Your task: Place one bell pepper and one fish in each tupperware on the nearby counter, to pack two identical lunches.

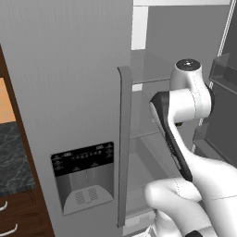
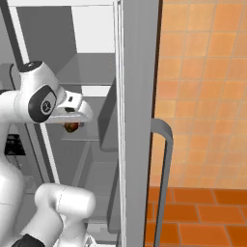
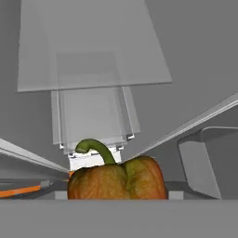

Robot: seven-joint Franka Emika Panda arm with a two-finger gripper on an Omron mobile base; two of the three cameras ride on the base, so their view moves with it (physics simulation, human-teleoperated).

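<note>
I have the arm reaching into the open fridge, past the door with the dispenser panel and the long grey handle. From the hand camera a bell pepper sits right at the bottom edge, directly in front of the gripper, orange-red with greenish patches and a curved green stem pointing away from the hand. The same pepper shows from the right base camera as a small dark red shape tucked just under the hand, over a fridge shelf.

I cannot see the finger tips in any view, so I cannot tell whether they are spread beside the pepper or pinching it. The pepper lies exactly where a held thing would lie, so my guess is it is gripped or about to be, but I will not claim that.

Beyond the pepper the hand camera looks at glass shelves and a door bin off to one side; a thin orange strip beside the pepper is too cut off to name.

As for progress, I judge this to be an early stage: fetching a pepper from the fridge. A corner of the marbled counter shows at the far left of the left base camera. No tupperware and no fish are in sight, so I cannot say whether anything is packed yet. This pepper has yet to be carried to a container.
</note>
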